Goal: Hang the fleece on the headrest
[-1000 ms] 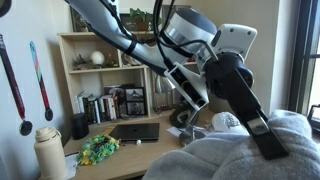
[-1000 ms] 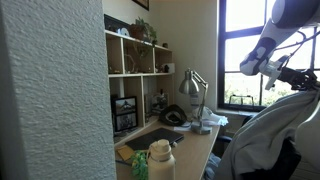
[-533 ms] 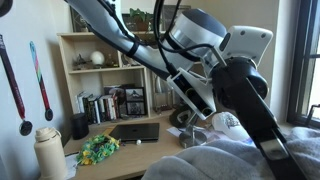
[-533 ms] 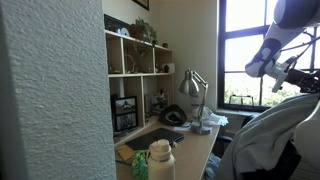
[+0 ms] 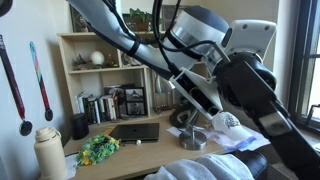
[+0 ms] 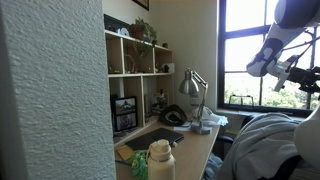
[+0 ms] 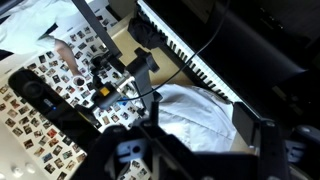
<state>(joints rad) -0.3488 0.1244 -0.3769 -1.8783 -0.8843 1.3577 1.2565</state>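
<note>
The pale grey fleece (image 6: 265,140) lies in thick folds over the chair back; it also shows at the bottom of an exterior view (image 5: 210,168). A black padded part under it looks like the headrest (image 6: 291,166), and the rest of the headrest is covered. My gripper (image 6: 301,76) hangs above the fleece, apart from it. In the wrist view the gripper (image 7: 196,122) is open, with the fleece (image 7: 195,108) below and nothing between its fingers (image 7: 247,125). In the exterior view with the bookshelf, the arm runs off the lower right edge and its fingertips are out of view.
A white cap (image 5: 226,122), a dark laptop (image 5: 135,131), a green bundle (image 5: 98,148) and a bottle (image 5: 48,152) are on the desk. A desk lamp (image 6: 192,88) stands near the shelf unit (image 6: 135,75). A window (image 6: 250,50) is behind.
The gripper has opened and let go of the fleece. The fleece has dropped from the fingers and settled lower over the chair back, while the arm stayed above it.
</note>
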